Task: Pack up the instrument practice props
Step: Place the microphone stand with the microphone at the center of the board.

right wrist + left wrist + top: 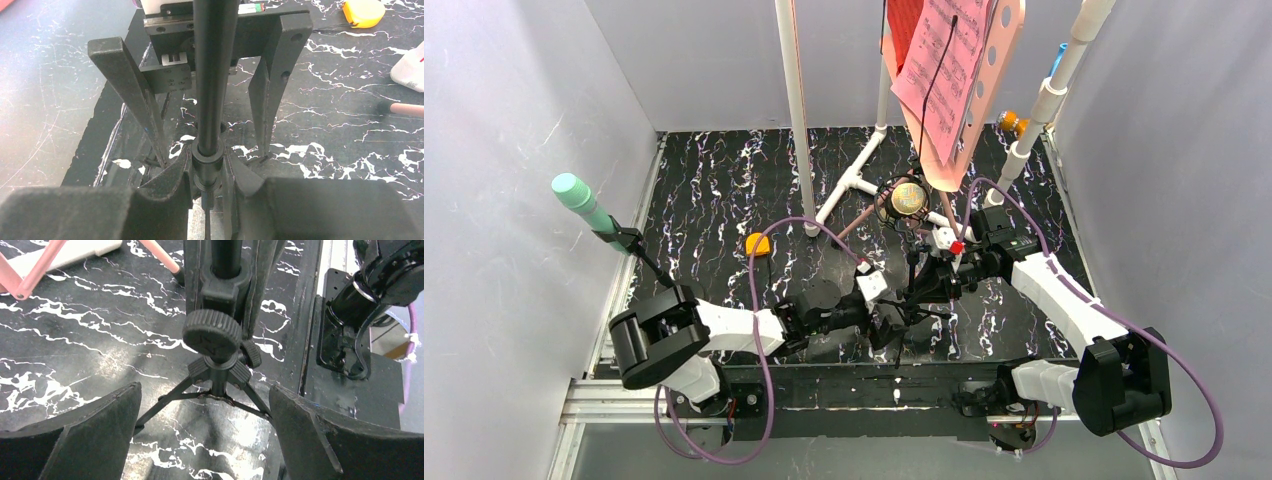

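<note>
- Evidently little is packed: no case or bag shows, and every prop in view stands set up.
- At far left the mint-green microphone (576, 195) sits tilted in a black clip holder beside the wall, untouched.
- A yellow tape measure (758, 244) lies loose on the bench (714, 190).
- The left gripper (204, 389) is released, its fingers (100, 430) spread wide either side of the hub of the black tripod stand (207, 335), touching nothing.
- The right gripper (207, 172) looks clenched on that stand's pole, just above the collar; I judge folding this stand to be the step in hand.
- A yellow microphone (909, 197) appears to top the same pole.
- Behind it the red folder (904, 30) and pink sheet music (944, 70) rest on the pink music stand (999, 60), all left to take down.
- The bench is black with white marbling, with a metal rail along its near edge.
- White walls (504, 120) close in three sides; a white pipe frame (796, 110) stands at the back.
</note>
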Available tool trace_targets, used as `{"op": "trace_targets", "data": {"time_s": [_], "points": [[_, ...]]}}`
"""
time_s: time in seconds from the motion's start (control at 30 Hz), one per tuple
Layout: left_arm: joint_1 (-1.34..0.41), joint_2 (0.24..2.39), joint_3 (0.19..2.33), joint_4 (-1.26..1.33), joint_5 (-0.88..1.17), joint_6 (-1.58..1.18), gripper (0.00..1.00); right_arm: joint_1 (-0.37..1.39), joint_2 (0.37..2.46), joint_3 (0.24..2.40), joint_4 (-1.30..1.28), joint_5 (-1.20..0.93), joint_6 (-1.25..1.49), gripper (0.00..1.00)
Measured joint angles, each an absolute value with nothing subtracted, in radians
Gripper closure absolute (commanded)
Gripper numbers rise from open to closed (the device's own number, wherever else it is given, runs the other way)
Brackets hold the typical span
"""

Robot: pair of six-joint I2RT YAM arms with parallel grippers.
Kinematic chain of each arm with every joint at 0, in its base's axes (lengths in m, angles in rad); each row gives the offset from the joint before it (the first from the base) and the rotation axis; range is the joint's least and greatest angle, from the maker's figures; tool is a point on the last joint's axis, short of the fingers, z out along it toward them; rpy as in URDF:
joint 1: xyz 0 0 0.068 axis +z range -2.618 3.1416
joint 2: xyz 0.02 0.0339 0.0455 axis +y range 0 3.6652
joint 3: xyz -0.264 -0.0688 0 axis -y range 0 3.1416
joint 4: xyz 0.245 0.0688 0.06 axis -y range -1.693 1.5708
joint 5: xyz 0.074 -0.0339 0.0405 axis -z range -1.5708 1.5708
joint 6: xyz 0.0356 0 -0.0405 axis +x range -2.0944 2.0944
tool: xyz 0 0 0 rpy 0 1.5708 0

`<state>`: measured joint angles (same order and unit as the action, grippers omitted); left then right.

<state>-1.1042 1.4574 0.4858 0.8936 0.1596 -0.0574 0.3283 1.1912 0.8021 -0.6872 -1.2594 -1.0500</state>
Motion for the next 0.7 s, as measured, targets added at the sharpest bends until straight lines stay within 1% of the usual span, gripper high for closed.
{"op": "trace_targets", "data": {"time_s": [0.17, 0.33, 0.53, 0.6, 0.7], "points": [[-1.126, 1.501, 0.486, 1.008, 0.078, -0.062, 0.04, 0.328, 1.191, 0.802, -0.687, -1.259, -1.05, 0.99], [-1.144, 1.525, 0.485, 1.085, 0.0, -0.075, 0.14, 0.328, 1.191, 0.802, -0.687, -1.259, -1.05, 0.99], [-1.156, 1.554, 0.486, 1.132, -0.034, -0.095, 0.26, 0.328, 1.191, 0.802, -0.687, -1.259, -1.05, 0.99], [-1.157, 1.563, 0.486, 1.142, -0.039, -0.104, 0.29, 0.328, 1.191, 0.802, -0.687, -1.259, -1.05, 0.99], [-1.16, 1.567, 0.486, 1.153, -0.043, -0.112, 0.3, 0.327, 1.191, 0.802, -0.684, -1.258, -1.05, 0.99]]}}
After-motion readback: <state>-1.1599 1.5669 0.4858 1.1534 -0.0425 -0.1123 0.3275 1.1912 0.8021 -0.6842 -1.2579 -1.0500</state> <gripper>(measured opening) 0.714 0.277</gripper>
